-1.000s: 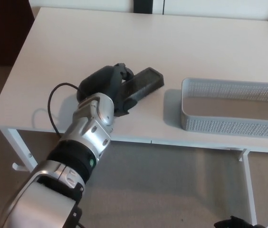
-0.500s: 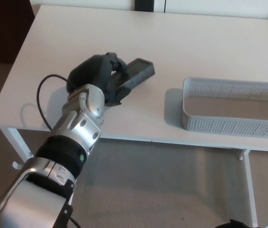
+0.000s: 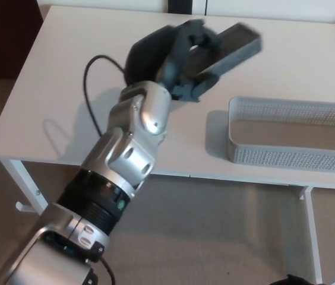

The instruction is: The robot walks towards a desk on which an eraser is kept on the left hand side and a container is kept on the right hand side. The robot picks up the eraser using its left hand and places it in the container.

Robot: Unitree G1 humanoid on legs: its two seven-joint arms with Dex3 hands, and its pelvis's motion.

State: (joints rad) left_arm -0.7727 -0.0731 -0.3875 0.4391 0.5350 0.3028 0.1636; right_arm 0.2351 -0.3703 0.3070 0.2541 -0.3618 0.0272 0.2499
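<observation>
My left hand (image 3: 176,59) is raised above the white desk (image 3: 66,89), its fingers shut on the dark grey block eraser (image 3: 234,46). The eraser sticks out to the right of the hand, tilted up and slightly blurred. It hangs to the upper left of the grey mesh container (image 3: 292,134), which stands on the right side of the desk and looks empty. The eraser's tip is farther right than the container's left wall. My right hand shows only as a dark sliver at the bottom edge.
My silver left forearm (image 3: 129,160) crosses the desk's front edge, with a black cable (image 3: 90,89) looping beside it. White desk legs (image 3: 310,231) stand over beige carpet. A dark panel (image 3: 4,35) fills the upper left corner.
My left hand has lifted the eraser off the desk and carried it up and to the right, toward the container. The container has not moved.
</observation>
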